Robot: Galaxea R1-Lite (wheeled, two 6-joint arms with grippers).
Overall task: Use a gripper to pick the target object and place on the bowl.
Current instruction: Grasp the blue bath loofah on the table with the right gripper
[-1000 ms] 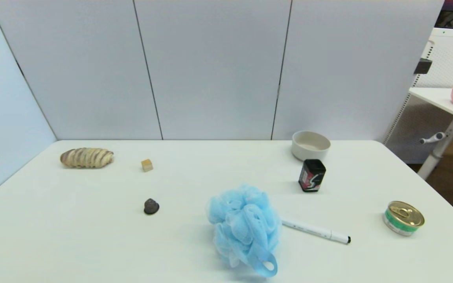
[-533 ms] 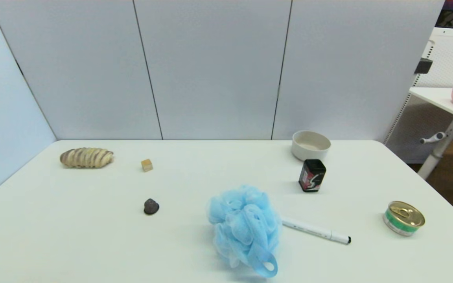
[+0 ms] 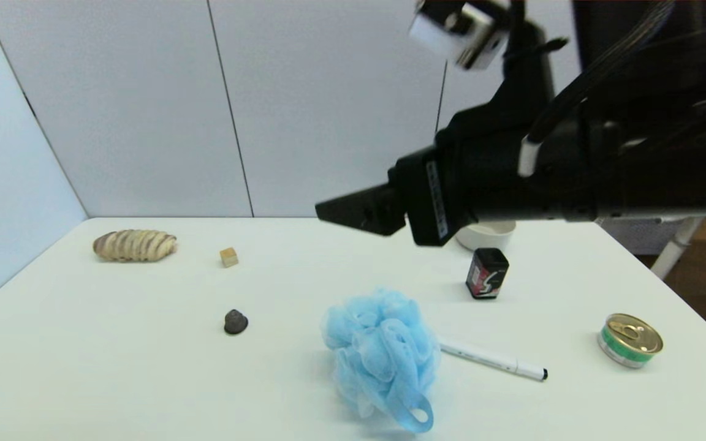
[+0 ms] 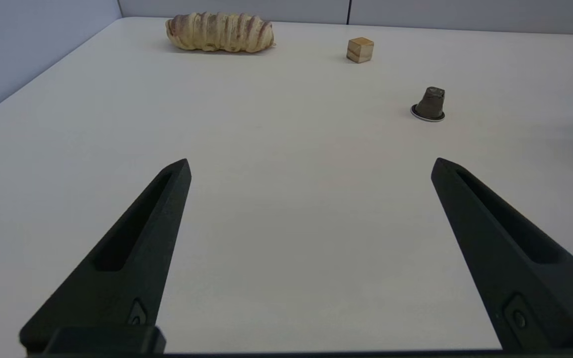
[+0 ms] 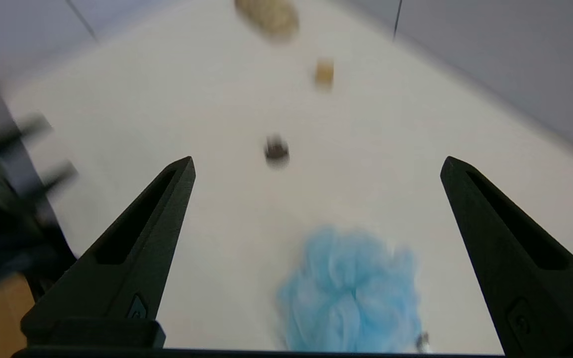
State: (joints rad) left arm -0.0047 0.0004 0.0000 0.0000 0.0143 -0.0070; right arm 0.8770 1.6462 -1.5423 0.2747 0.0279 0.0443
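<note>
Blue mesh, the target object [image 3: 382, 355], sits near the surface's [image 3: 144, 367] front edge; we see the right gripper [image 3: 328, 211] high above, fingers spread wide.

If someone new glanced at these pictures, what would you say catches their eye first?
The fluffy light-blue mesh bath pouf near the front middle of the white table stands out first. Above it, the right gripper on its big black arm hangs open in mid-air, partly hiding the off-white bowl at the back right.
</note>
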